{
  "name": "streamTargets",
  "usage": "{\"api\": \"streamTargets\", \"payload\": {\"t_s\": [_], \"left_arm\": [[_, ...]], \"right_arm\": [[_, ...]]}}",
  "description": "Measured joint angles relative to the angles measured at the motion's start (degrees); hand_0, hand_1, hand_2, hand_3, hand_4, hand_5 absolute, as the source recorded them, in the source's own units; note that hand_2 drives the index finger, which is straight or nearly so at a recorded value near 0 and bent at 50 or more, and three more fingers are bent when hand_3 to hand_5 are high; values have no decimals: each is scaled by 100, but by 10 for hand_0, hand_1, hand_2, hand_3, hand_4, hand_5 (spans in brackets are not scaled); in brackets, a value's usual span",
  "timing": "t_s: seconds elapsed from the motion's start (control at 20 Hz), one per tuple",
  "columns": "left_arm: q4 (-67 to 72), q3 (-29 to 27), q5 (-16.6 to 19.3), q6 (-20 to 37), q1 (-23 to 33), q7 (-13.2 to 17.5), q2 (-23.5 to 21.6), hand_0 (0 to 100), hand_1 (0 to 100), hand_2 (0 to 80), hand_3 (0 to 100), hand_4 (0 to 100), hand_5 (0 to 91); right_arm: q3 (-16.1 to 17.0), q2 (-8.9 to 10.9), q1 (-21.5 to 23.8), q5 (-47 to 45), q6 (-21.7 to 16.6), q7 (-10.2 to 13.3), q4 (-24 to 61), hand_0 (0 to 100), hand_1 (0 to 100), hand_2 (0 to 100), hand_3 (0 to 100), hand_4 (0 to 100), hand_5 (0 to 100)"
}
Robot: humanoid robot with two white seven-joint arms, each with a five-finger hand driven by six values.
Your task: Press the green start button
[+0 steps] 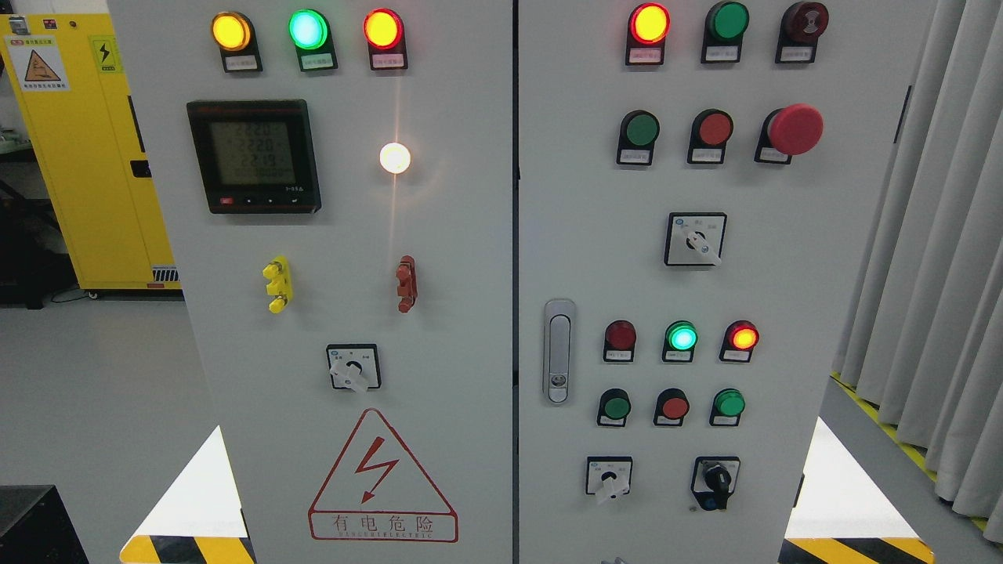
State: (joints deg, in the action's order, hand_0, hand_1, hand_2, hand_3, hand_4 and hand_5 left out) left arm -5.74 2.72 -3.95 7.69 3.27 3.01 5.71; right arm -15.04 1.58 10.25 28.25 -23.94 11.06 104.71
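A grey electrical cabinet with two doors fills the head view. On the right door, a green push button [641, 130] sits in the upper row beside a red push button [715, 128] and a large red mushroom stop button [794, 129]. Lower down, two more green buttons [616, 407] [729, 403] flank a red button [674, 407]. Above them a green indicator lamp [681, 338] is lit. No robot hand or arm shows in the frame.
Left door carries lit yellow, green and red lamps [307, 30], a digital meter [252, 155], a white lamp [394, 157] and a rotary switch [353, 368]. Right door has a latch handle [558, 351] and rotary switches. A yellow cabinet [86, 149] stands at left, grey curtains [932, 235] at right.
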Motion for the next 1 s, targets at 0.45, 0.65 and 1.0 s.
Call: {"api": "streamTargets", "payload": {"t_s": [0.45,0.65,1.0], "left_arm": [[0,0,0,0,0,0,0,120,556,0,0,0,0],[0,0,0,0,0,0,0,120,556,0,0,0,0],[0,0,0,0,-1,0,0,120,556,0,0,0,0]], "right_arm": [[705,-88,-837,2428,4,187,-50,418,901,0,840,922,924],[945,-109,-1240,3115,211,254,-162,412,903,0,828,913,935],[1206,-132,-1633,3822,475,314,-330,568,937,5,810,892,974]]}}
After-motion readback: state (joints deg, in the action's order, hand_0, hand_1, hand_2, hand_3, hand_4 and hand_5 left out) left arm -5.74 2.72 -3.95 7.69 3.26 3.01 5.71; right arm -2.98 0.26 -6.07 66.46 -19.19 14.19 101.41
